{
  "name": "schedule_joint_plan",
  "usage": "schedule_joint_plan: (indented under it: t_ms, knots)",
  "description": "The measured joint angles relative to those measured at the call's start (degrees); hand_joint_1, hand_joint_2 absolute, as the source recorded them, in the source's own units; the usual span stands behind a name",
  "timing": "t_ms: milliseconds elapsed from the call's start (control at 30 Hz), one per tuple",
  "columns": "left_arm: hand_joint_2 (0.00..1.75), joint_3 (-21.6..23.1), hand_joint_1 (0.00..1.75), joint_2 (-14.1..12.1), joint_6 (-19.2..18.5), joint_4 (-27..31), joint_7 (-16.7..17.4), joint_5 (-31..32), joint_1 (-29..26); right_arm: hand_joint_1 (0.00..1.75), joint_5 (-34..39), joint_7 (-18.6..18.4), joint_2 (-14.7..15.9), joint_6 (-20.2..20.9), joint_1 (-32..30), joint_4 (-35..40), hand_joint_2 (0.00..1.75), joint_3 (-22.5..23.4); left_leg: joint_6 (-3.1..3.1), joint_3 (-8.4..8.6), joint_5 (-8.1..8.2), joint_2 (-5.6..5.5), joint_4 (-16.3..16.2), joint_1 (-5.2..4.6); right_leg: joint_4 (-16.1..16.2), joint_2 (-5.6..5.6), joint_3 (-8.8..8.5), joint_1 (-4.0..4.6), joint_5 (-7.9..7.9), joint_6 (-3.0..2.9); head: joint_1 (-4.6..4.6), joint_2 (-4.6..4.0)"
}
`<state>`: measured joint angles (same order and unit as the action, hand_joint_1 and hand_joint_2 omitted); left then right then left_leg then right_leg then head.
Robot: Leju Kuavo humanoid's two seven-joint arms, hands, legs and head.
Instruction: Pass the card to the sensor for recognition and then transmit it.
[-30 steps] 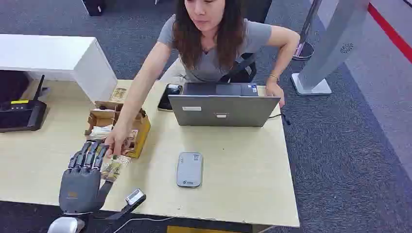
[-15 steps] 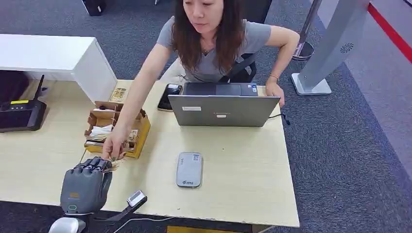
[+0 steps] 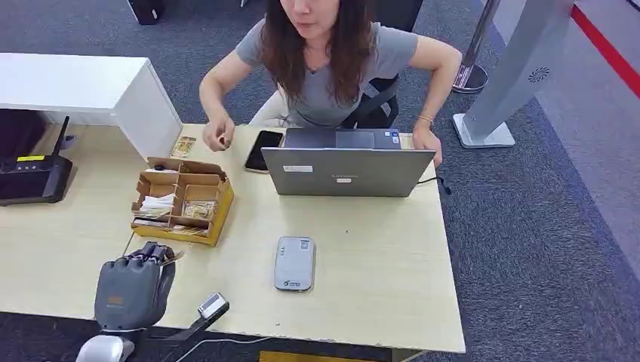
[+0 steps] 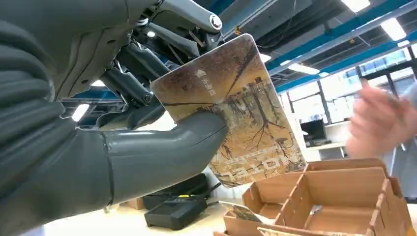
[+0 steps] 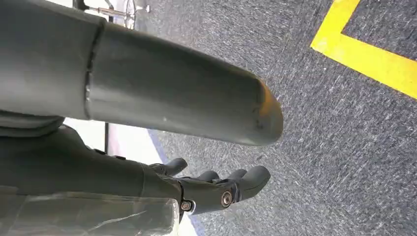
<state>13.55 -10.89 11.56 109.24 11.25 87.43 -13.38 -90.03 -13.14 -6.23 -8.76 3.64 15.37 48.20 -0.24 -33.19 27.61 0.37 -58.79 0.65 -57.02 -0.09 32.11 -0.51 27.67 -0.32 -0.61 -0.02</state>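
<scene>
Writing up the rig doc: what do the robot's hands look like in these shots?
Left hand: matte grey shell with a small orange marking, dark segmented fingers, silver wrist below. Wrist view: thick smooth grey thumb, ribbed grey cover, exposed dark linkages. Right hand: same grey thumb, dark fingers with visible screws.

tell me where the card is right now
The card is gripped in the left hand at the table's near left edge, just in front of the cardboard box and left of the grey sensor.
</scene>
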Motion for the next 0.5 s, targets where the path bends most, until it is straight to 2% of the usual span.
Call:
schedule_joint_plan:
  t_ms: [67,167,233,400,500]
  knots:
    - [1.75,0.7,1.75,-0.78,0.0,-0.04,1.75,0.0,0.87,0.0,0.0,0.02,0.0,0.02,0.01,0.0,0.0,-0.42,0.0,0.0,0.0,0.0,0.0,0.0,0.0,0.0,-0.01,0.0,0.0,0.0,-0.02,0.0]
    - [1.75,1.14,1.75,-1.2,0.0,-0.33,2.42,0.0,1.81,0.0,0.0,0.02,0.0,0.02,0.01,0.0,0.0,-0.83,0.0,0.0,0.0,0.0,0.0,0.01,0.0,0.0,0.0,0.0,0.0,0.0,0.0,0.0]
    - [1.75,1.7,1.75,-2.01,-0.11,-0.61,4.57,0.0,2.63,0.0,0.0,0.0,0.0,0.07,0.01,0.0,0.0,-1.03,-0.01,0.0,-0.01,0.0,0.0,0.01,0.0,0.0,0.0,0.0,0.0,0.0,-0.02,0.0]
    - [1.75,6.61,1.75,-8.09,-0.81,-3.24,15.17,0.0,7.29,0.0,0.0,0.13,0.02,0.13,0.09,0.0,0.0,-2.47,-0.01,0.01,-0.03,-0.02,0.0,0.02,-0.01,-0.02,0.0,0.01,0.0,0.0,-0.02,0.0]
    - [1.75,10.04,1.75,-10.62,-0.74,-5.53,17.26,0.0,9.76,0.0,0.0,0.57,0.02,0.09,0.1,0.0,0.0,-3.13,-0.02,0.01,-0.04,0.01,0.0,0.02,-0.02,0.0,0.0,0.01,-0.01,-0.01,0.0,0.0]
